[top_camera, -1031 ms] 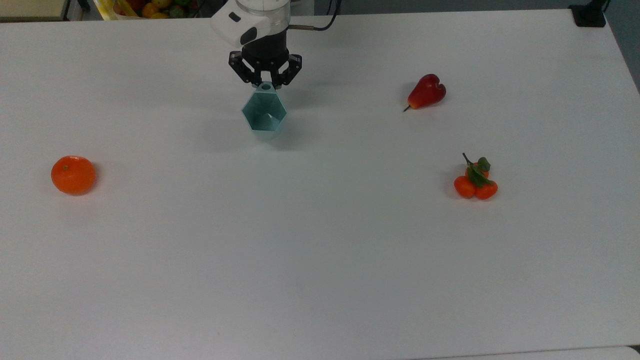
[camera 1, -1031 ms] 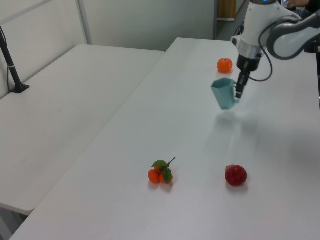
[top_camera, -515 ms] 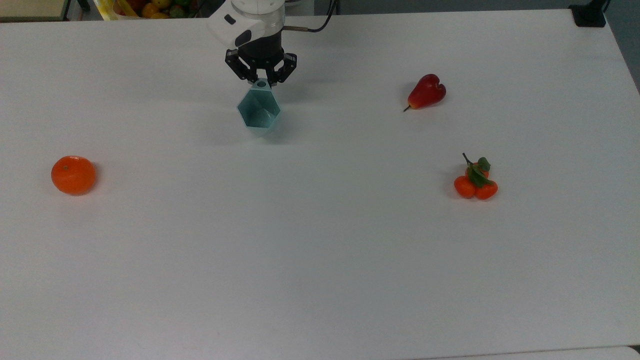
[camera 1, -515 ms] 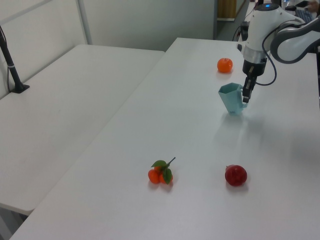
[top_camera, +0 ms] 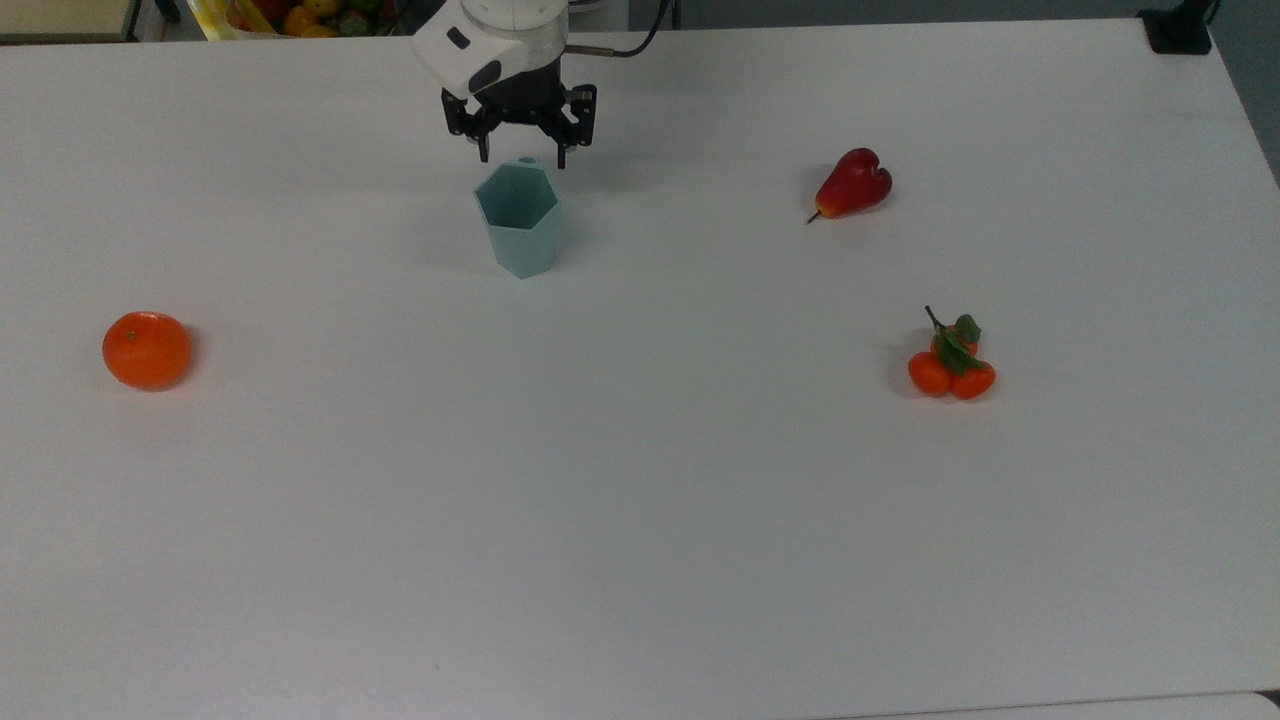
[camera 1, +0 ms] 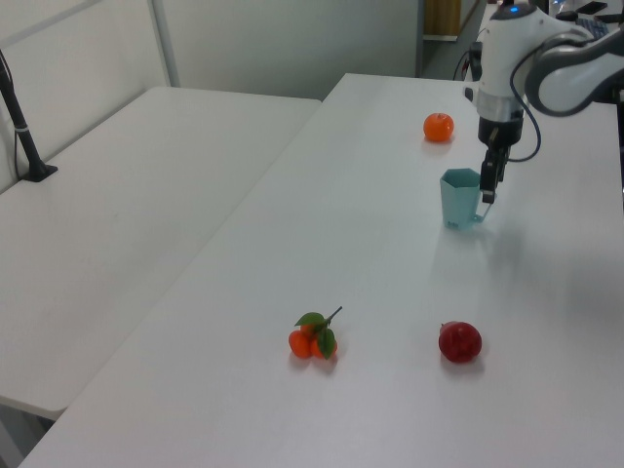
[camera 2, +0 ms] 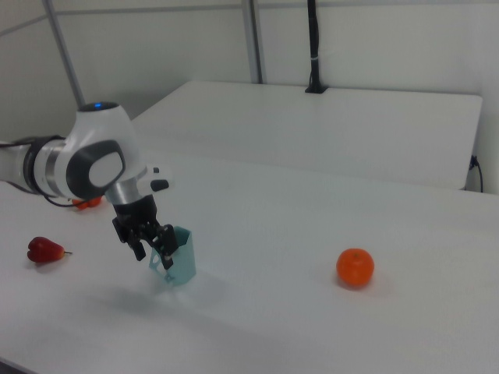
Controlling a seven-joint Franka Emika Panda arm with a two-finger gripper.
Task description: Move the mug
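My end effector [top_camera: 520,153] hangs spread wide around the handle of the mug [top_camera: 518,220], which stands upright on the table [top_camera: 640,520], so only my retreat seems left

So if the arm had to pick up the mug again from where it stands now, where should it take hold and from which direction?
Probably by the loop handle on its side, coming straight down from above. The mug stands upright on the table with its mouth open upward, and the handle points toward the gripper, whose open fingers sit either side of it. The faceted walls look wide for the fingers; the thin handle fits between them.
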